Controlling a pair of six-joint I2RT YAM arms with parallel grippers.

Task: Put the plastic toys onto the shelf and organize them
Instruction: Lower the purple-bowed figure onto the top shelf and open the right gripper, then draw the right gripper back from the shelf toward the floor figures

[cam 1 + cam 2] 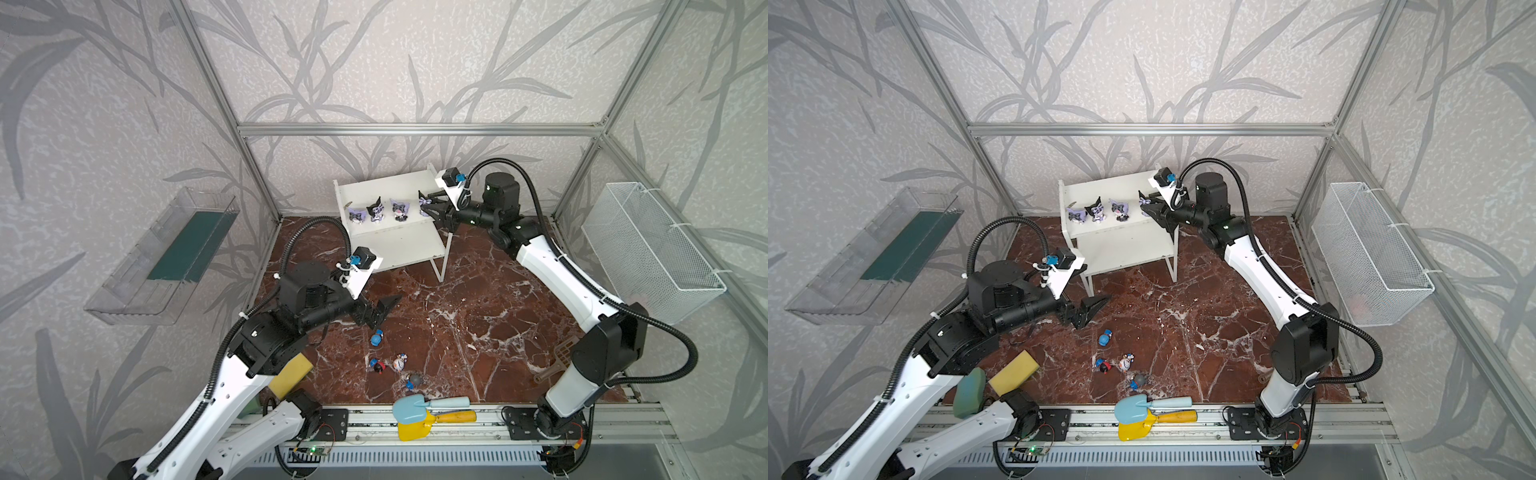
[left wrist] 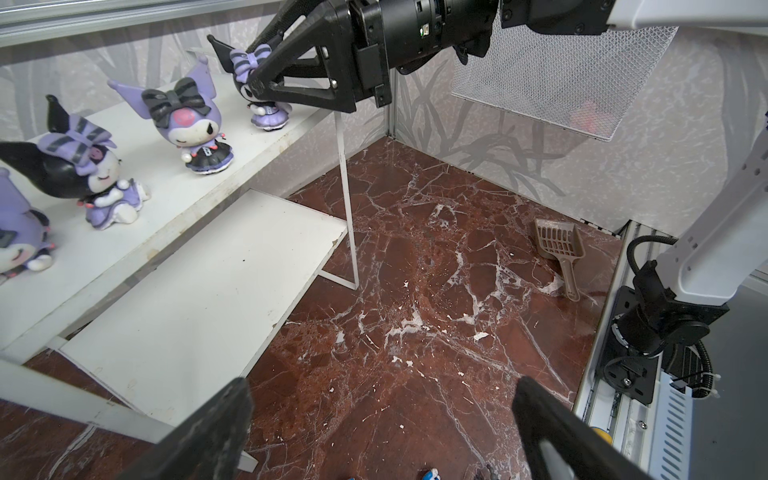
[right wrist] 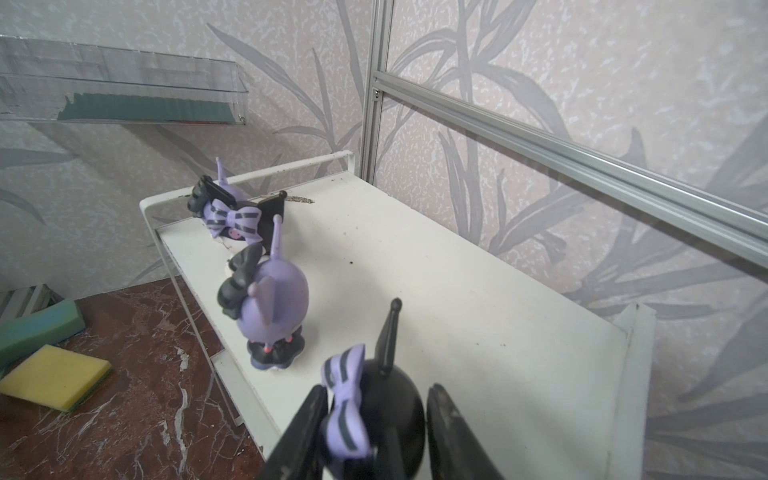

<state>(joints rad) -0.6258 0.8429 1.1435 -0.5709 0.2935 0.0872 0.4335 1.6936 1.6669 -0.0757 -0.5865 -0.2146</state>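
The white two-tier shelf (image 1: pixel 399 249) (image 1: pixel 1125 249) stands at the back. Three purple pointed-ear figurines (image 1: pixel 376 211) (image 2: pixel 195 124) (image 3: pixel 270 307) stand in a row on its top board. A fourth purple figurine (image 1: pixel 424 203) (image 3: pixel 395 399) (image 2: pixel 266 112) stands at the row's right end, and my right gripper (image 1: pixel 428 208) (image 1: pixel 1148 205) (image 3: pixel 376 388) is shut on its head. Several small toys (image 1: pixel 377 338) (image 1: pixel 1126 362) in blue, red, white and grey lie on the marble floor. Just above them hovers my left gripper (image 1: pixel 384 316) (image 1: pixel 1096 309) (image 2: pixel 380 386), open wide and empty.
Blue and yellow shovels (image 1: pixel 428 411) lie on the front rail. A yellow sponge (image 1: pixel 291 372) and a green one (image 1: pixel 969 392) sit by the left arm. A brown scoop (image 2: pixel 559 245) lies at the right. A wire basket (image 1: pixel 652 249) and a clear tray (image 1: pixel 166 257) hang on the side walls.
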